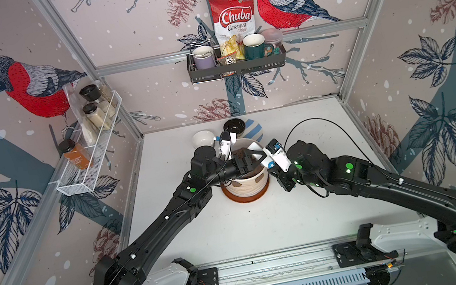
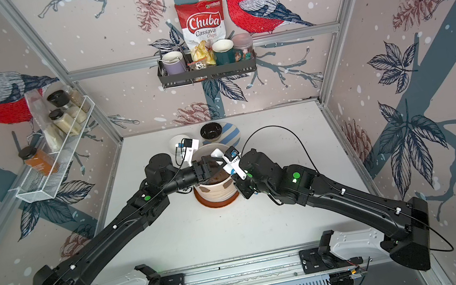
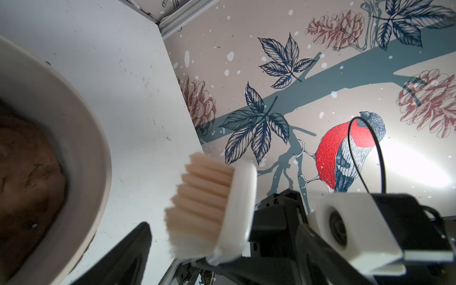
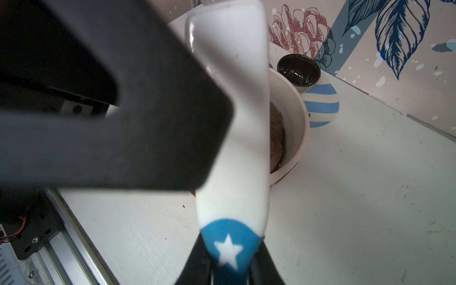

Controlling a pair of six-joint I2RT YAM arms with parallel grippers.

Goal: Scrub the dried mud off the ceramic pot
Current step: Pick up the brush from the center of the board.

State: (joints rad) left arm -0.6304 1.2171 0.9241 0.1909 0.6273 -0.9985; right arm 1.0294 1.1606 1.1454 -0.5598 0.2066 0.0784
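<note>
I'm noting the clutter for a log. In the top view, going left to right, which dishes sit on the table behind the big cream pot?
white bowl → black bowl → blue-striped plate, all behind the ceramic pot.

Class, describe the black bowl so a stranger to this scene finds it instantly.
Start at the white table and find the big cream ceramic pot at its centre. Behind it, near the back wall, sits the black bowl, the only dark dish, flanked by a white bowl and a blue-striped plate.
</note>
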